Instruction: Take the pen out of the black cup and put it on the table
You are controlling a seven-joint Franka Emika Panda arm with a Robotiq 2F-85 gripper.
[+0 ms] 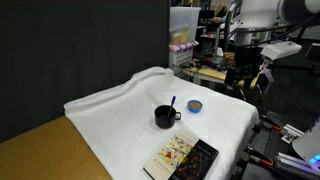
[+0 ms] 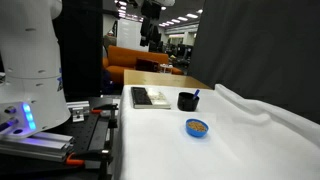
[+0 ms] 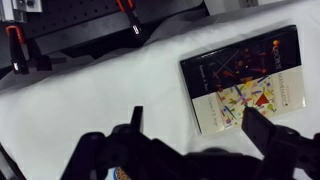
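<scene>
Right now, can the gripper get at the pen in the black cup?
Probably yes. The gripper is open and high, off to the side; the pen sticks up out of the black cup with nothing above it. The book lies apart.

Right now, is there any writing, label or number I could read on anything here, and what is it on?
Only the book's title reads clearly.
On the book: 'Discrete Mathematics', readable in the wrist view, too small in both exterior views.
On the black cup and the small blue bowl: no lettering visible.
</scene>
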